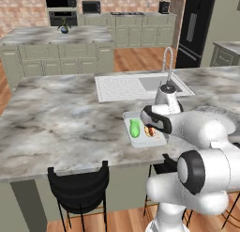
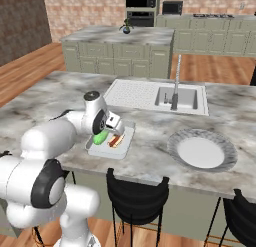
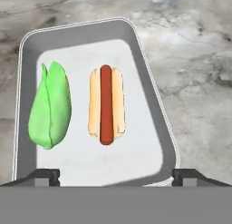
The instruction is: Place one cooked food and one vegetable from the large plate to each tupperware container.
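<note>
Gripper [image 3: 116, 177] hangs just above the near end of the grey-white tub [image 3: 149, 91], jaws spread wide, nothing between them. The fingertips [image 3: 43, 177] stand out near the tub's two side walls.

Inside the tub, side by side and apart: the hot dog [image 3: 106, 105], sausage in bun, lying flat along the tub's length; beside it the long light-green vegetable [image 3: 50, 105], also flat. Neither touches the gripper. Judgement: this tub has its pair, one cooked item and one vegetable, so half of the task looks finished.

Further off to the robot's right, well apart from the tub, the large plate [image 2: 223, 163] sits on the marble counter [image 2: 150, 156]. Its centre looks bare from the right base view; I cannot make out the thin sausage or the small dark green vegetable on it. The teal tub I cannot locate, so I cannot tell whether the second pair is done or left to do.

Surroundings: three black stools [image 2: 137, 193] tucked under the near counter edge, sink [image 2: 182, 97] with faucet [image 2: 176, 81] behind the tub and plate, a second island and brick wall beyond. The counter between tub and plate shows no obstacle; the faucet stands behind that path, not across it.
</note>
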Controlling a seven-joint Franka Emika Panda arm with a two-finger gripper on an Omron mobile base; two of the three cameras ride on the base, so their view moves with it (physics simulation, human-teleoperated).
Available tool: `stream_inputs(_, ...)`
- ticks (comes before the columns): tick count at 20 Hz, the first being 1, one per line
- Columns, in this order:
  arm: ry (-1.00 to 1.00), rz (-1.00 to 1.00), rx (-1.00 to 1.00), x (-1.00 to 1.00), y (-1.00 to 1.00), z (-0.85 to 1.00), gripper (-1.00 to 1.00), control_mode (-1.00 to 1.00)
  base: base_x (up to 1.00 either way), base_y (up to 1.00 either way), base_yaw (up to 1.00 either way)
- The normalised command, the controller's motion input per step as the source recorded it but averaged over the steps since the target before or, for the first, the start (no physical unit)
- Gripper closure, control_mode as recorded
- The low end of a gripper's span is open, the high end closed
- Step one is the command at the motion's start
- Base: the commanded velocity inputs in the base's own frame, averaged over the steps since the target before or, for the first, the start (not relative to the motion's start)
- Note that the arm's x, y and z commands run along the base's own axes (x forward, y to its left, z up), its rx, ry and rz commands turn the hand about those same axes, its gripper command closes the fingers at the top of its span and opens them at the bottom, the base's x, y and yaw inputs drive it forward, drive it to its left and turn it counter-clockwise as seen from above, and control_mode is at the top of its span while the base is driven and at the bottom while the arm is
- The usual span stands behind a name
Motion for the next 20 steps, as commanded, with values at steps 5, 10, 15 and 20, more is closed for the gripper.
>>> stream_inputs(5,-0.15,0.0,0.03,-0.98,0.0,0.87,-1.0,-1.0,0.0,0.0,0.0)
stream_inputs(10,-0.01,0.0,0.0,-0.84,0.0,1.0,-1.0,-1.0,0.0,0.0,0.0)
stream_inputs(15,0.05,0.0,0.0,-0.77,0.0,1.0,-1.0,-1.0,0.0,0.0,0.0)
stream_inputs(20,0.13,0.0,0.0,-0.84,0.0,1.0,-1.0,-1.0,0.0,0.0,0.0)
